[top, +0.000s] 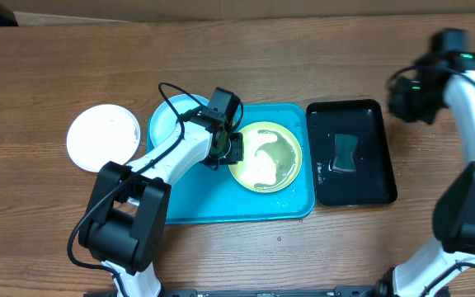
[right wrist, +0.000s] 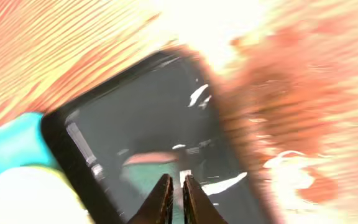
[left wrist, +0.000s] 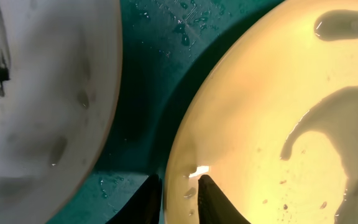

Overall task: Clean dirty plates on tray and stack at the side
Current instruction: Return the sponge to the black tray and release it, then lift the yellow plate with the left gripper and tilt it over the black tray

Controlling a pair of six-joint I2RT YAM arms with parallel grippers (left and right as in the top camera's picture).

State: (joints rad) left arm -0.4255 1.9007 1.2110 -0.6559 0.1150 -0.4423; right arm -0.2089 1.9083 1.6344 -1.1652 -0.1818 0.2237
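The left gripper is closing on the rim of the yellow-green plate: in the left wrist view one of its fingers rests inside the rim and the other outside it, over the tray. This plate lies right of centre in the tray and carries pools of liquid. The light blue plate sits at the tray's upper left corner, just beside the yellow-green one but apart from it, and shows a dark smear. The white plate lies on the table left of the tray. The right gripper hangs over the black tray at the right of the overhead frame, fingers drawn close with nothing seen between them; the sponge lies inside that tray. Judged step: transfer of the wetted yellow-green plate rightward, to be tilted over the black tray, though the pinch could equally serve to steady it for wiping. Procedure: verify that the rim is seated deep between the pads, since a wet edge is likely to slip. Raise the gripped side first and let the liquid drain into the tray. Lift high enough to pass above the edge of the black tray. Keep the plate near level in transit, bring it above the black tray, then tilt it
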